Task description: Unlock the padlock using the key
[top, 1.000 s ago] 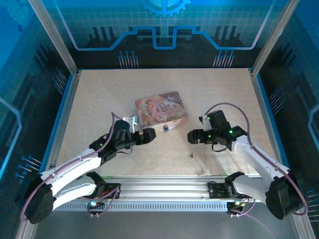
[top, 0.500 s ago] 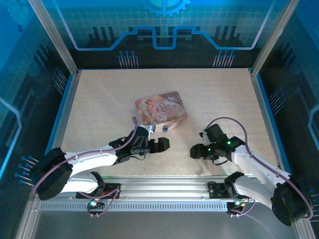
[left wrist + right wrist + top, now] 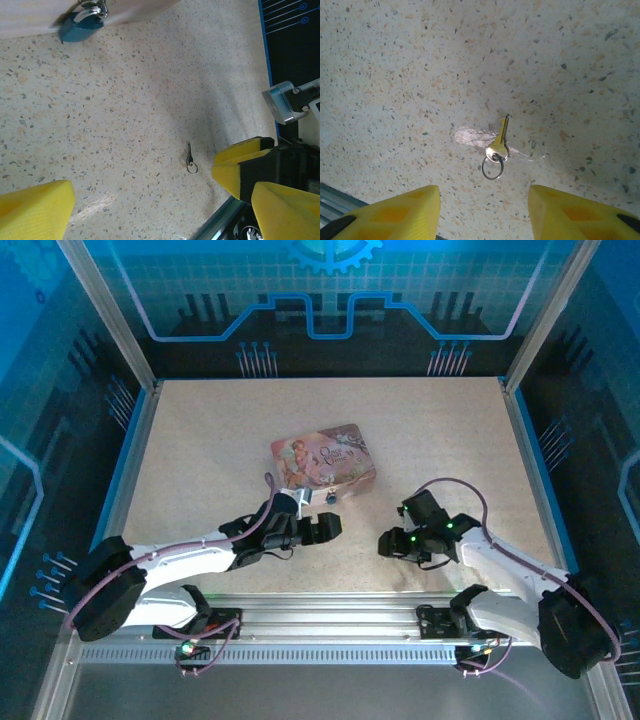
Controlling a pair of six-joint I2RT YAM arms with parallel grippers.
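Right wrist view showed one key (image 3: 499,142) on open bench (image 3: 395,75) before the spread right claw (image 3: 485,212). One padlock (image 3: 75,27) touched the tin's (image 3: 130,7) edge; the left claw (image 3: 160,215) was spread too.

In my left wrist view the top edge cuts the padlock (image 3: 77,25): I get the blue body, but the shackle's upper part is lost. The tin (image 3: 30,15) is just a pale strip along that edge. The key (image 3: 191,160) is a dark sliver there, its teeth too small to read. Both pads of the left gripper (image 3: 162,195) run off the bottom edge, as do those of the right gripper (image 3: 482,192) in its own view. From above, the padlock is a mere speck.
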